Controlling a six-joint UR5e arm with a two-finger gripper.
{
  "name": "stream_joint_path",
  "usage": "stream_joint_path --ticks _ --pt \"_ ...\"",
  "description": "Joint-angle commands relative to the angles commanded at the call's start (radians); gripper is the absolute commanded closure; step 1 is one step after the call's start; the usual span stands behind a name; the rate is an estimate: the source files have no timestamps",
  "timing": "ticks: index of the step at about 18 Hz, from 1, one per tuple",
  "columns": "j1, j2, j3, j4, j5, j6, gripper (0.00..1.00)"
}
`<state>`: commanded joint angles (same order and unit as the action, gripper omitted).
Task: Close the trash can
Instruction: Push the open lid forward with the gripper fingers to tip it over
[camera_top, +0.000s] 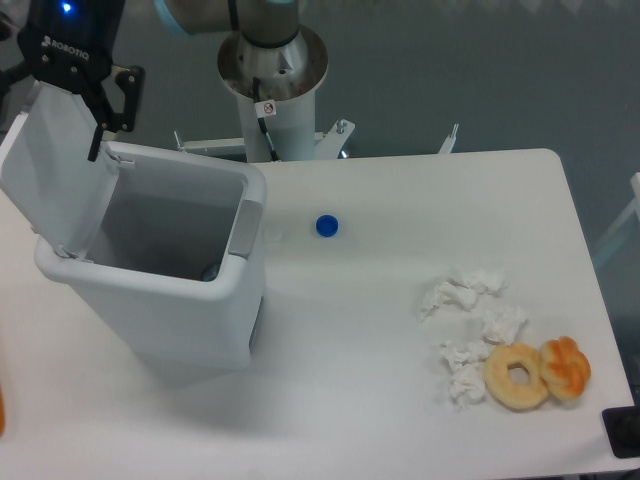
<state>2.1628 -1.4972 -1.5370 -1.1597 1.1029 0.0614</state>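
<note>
The trash can (170, 300) is a large white bin standing at the left of the table. Its flat lid (55, 170) is swung up and leans back to the left, so the grey inside shows. A grey latch tab (245, 230) sits on the right rim. My gripper (60, 105) hangs over the lid's upper edge and is open. Its right finger (108, 115) reaches down beside the lid's top right corner. The left finger is mostly hidden at the frame's edge. I cannot tell whether the gripper touches the lid.
A blue bottle cap (326, 226) lies right of the can. Crumpled white tissues (470, 320), a doughnut (517, 376) and an orange pastry (566, 368) sit at the front right. The arm's base column (272, 80) rises behind the table.
</note>
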Motion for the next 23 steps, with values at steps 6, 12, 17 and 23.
stream_joint_path --ticks 6,12,17,23 --pt "0.043 0.012 0.0 0.0 0.0 0.0 0.0" --pt "0.068 0.006 -0.003 -0.002 0.002 0.0 0.0" --pt "0.103 0.008 -0.014 -0.002 0.002 0.028 0.0" --pt "0.158 0.003 -0.031 -0.002 0.0 0.081 0.0"
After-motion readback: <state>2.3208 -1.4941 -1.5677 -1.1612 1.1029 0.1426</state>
